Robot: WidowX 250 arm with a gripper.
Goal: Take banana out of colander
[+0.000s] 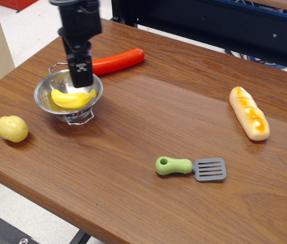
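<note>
Yellow and smooth, the small curved plastic banana (72,98) is lying inside the shiny perforated steel colander (46,91) at the table's left. I'm seeing the black gripper (81,74) hanging over the bowl's far rim, just above the banana; I cannot tell how its jaws are standing. A long red sausage (117,60) is lying just behind, a lumpy yellow potato (11,128) near the brown wooden table (148,117) edge.

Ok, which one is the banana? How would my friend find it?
Find the shiny colander at the table's left end. The banana lies inside it, under the gripper. It is curved and smooth, unlike the round yellow potato nearby.
</note>
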